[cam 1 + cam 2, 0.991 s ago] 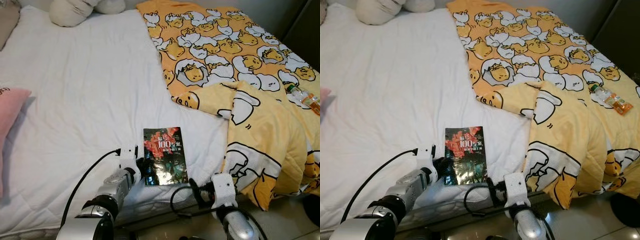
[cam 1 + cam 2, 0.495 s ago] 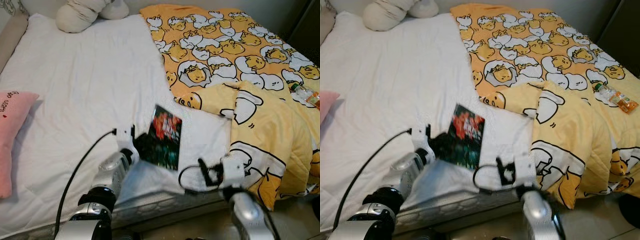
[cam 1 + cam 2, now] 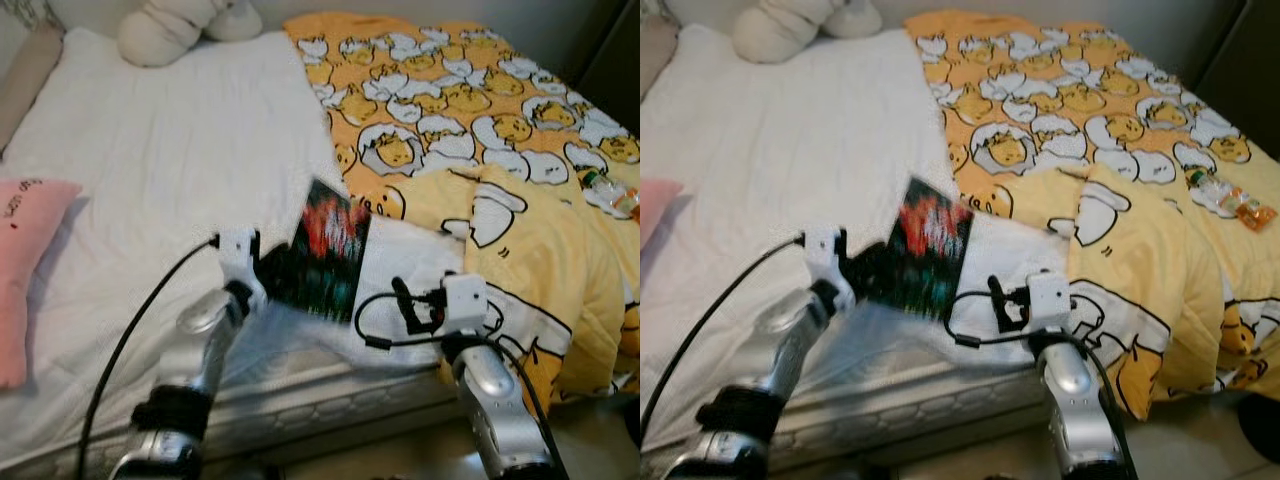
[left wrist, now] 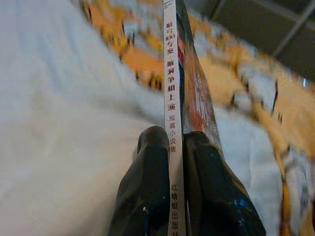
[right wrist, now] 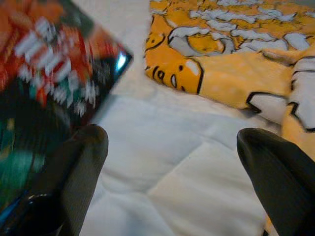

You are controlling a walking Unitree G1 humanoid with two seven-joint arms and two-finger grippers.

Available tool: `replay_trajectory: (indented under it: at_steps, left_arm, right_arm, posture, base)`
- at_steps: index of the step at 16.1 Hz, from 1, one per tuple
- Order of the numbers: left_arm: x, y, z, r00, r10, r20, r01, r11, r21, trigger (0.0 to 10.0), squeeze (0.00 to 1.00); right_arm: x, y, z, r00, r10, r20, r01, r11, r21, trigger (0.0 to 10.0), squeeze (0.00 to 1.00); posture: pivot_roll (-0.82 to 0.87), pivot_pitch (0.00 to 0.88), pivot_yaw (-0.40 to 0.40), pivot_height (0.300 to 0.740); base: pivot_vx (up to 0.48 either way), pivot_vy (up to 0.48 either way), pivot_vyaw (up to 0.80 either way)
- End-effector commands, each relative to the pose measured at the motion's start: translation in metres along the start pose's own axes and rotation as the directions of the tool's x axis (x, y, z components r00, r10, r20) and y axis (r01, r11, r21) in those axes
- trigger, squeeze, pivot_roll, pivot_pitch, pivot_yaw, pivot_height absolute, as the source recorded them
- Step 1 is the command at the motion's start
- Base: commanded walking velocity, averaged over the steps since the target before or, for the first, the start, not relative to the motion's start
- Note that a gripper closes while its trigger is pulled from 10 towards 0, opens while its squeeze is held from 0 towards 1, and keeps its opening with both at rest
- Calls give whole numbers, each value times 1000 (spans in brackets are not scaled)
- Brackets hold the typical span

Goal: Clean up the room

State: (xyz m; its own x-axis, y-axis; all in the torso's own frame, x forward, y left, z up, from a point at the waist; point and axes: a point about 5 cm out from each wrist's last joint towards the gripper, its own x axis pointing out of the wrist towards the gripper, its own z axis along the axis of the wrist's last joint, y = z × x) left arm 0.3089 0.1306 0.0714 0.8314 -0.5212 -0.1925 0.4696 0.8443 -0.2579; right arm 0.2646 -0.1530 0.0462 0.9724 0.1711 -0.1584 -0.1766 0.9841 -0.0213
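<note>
So I've got the left gripper clamped on the book, fingers pinching it right at the spine with one black finger on each cover. The book is up off the white mattress, tilted, its red and dark cover facing up and toward the yellow egg-print blanket. It's pretty blurred in the head views, but the wrist cam reads the printed spine fine.

The right gripper is wide open, nothing between the fingers, hanging just beside the book on the blanket side, over the bare bit of mattress near the bed's front edge. From its wrist cam I can see the book's corner sitting just above one of the black fingers, can't tell if it actually touches.

Other stuff relative to the book: pink pillow well away on the far side of the mattress from the blanket, a cream plush thing up at the head of the bed, and a plastic bottle lying on the blanket, well apart from it.
</note>
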Motion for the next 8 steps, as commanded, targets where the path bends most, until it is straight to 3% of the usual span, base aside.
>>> replay_trajectory:
  at_steps: [1,2,5,6,7,8]
  left_arm:
    - [-1,-10,-22,989,-74,-128,78,997,26,0,0]
    - [-2,-16,-36,976,-90,-199,96,995,24,0,0]
    - [-2,-26,-37,972,-106,-210,115,993,29,0,0]
    - [4,-22,-36,979,-50,-195,62,996,58,0,1000]
    - [16,-11,-37,977,72,-199,-50,992,114,2392,1000]
    - [19,-9,-37,974,101,-203,-77,989,123,10000,1000]
  right_arm:
    - [1,1,-6,1000,10,-25,-11,1000,-10,10000,0]
    - [1,0,-9,999,11,-38,-11,1000,-8,10000,0]
    - [-1,2,-14,998,20,-56,-20,1000,-4,10000,0]
    - [-2,4,-16,997,27,-66,-28,1000,-5,10000,0]
    - [-2,3,-19,996,31,-80,-32,999,-7,10000,0]
    - [-1,3,-20,996,31,-82,-32,999,-8,10000,0]
  posture:
    - [111,0,-32,740]
    - [107,0,-26,740]
    - [102,0,-25,740]
    - [100,0,-28,740]
    - [104,0,-35,740]
    - [104,0,-35,740]
  base:
    - [0,0,0]
    - [0,0,0]
    - [0,0,0]
    - [0,0,0]
    - [0,0,0]
    - [0,0,0]
